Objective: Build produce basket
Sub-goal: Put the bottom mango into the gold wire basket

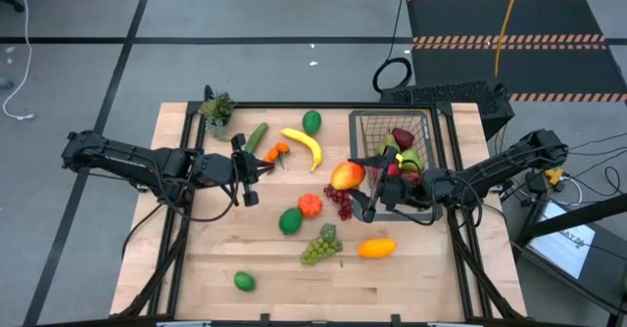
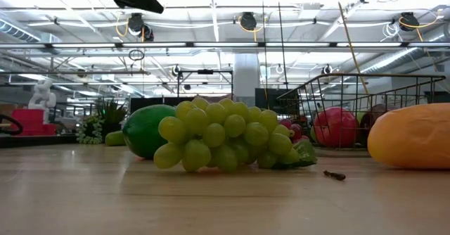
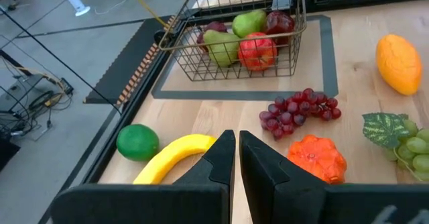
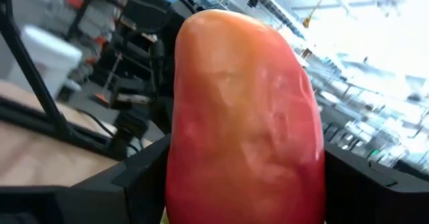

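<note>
My right gripper [image 1: 353, 182] is shut on a red-and-yellow mango [image 1: 346, 176] just left of the wire basket [image 1: 364, 121]; the mango fills the right wrist view [image 4: 244, 117]. The basket holds apples and pears [image 3: 244, 36]. Loose produce rests on the table: a banana [image 1: 304, 146], cucumber [image 1: 256, 137], purple grapes [image 1: 340, 202], green grapes [image 1: 321, 244], limes [image 1: 312, 121] and an orange-coloured fruit [image 1: 377, 248]. My left gripper [image 3: 236, 157] hangs shut above the table left of the banana, holding nothing. My right gripper pinches the mango between its two fingers [image 4: 137, 180], one on each long side [image 4: 177, 170]. The fingers come from the table's right side, roughly level and tilted a little upward. The mango stands out past the fingertips, clear of the table and beside the basket's left wall.
A small potted plant [image 1: 217, 110] stands at the far left corner. A lime [image 1: 244, 281] lies near the front edge, a dark green fruit [image 1: 290, 220] and an orange squash-like piece [image 1: 311, 205] lie mid-table. Cables and a black mat lie on the floor beyond.
</note>
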